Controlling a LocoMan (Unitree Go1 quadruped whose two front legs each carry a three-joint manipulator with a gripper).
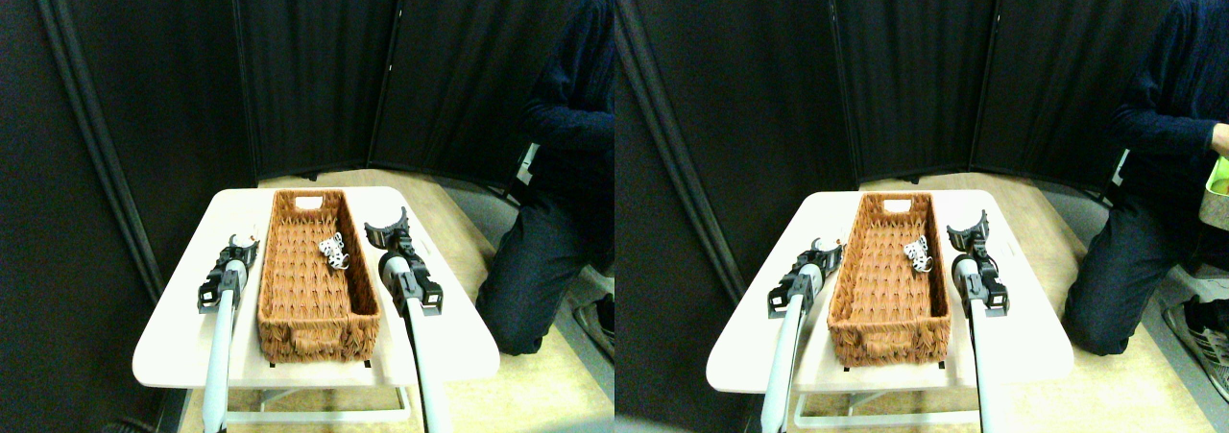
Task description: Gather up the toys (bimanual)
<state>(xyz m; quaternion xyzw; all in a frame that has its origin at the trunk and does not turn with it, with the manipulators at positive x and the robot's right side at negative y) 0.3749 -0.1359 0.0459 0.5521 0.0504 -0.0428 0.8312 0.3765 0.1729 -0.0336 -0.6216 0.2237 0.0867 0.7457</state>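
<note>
Spotted toy [333, 252] in basket [288, 289] — both tools' [243, 244] [386, 228] jaws seemingly spread, empty — small, hard to read

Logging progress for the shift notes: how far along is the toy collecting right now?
One toy looks done: a white plush with black spots lies inside the wicker basket, by its right wall. Neither the left gripper nor the right gripper holds a toy. Another small, pale toy shows on the table, by the left gripper; a person stands alongside.
</note>
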